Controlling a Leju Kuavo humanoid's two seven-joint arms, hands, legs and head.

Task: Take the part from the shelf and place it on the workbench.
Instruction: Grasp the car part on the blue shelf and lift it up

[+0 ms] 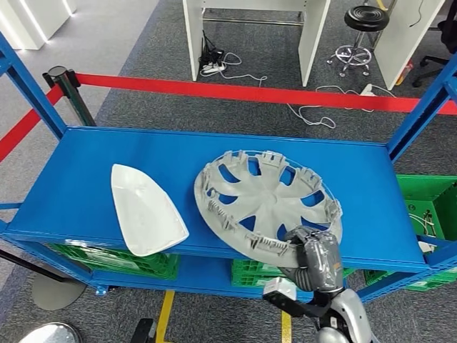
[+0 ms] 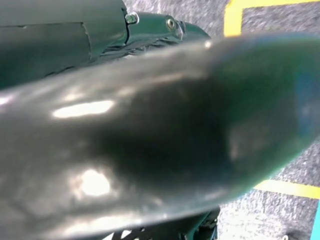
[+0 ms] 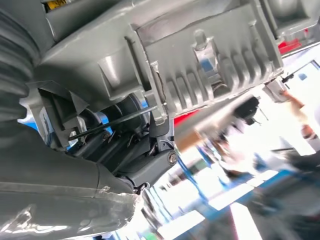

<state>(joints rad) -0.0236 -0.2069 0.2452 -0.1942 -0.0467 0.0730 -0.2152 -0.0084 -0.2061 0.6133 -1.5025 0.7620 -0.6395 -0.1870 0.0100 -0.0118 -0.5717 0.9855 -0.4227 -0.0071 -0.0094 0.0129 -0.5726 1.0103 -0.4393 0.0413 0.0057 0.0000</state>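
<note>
A grey wheel cover [image 1: 266, 200] lies on the blue shelf [image 1: 81, 179], right of centre, its ribbed inner side up. My right hand [image 1: 318, 261] comes up from below the shelf's front edge and grips the cover's near rim. In the right wrist view the ribbed rim [image 3: 211, 65] sits right over my dark fingers [image 3: 143, 150], with the thumb underneath. A white, pointed shell-shaped part [image 1: 143, 211] lies on the shelf to the left, untouched. My left hand [image 2: 151, 150] hangs over grey floor, blurred and close, with nothing in it.
Green crates [image 1: 431, 200] stand on the lower level at the right and under the shelf [image 1: 123, 261]. A red barrier belt [image 1: 243, 93] runs behind the shelf, with white desks and a stool [image 1: 366, 21] beyond. Yellow floor lines [image 1: 164, 314] run below the shelf front.
</note>
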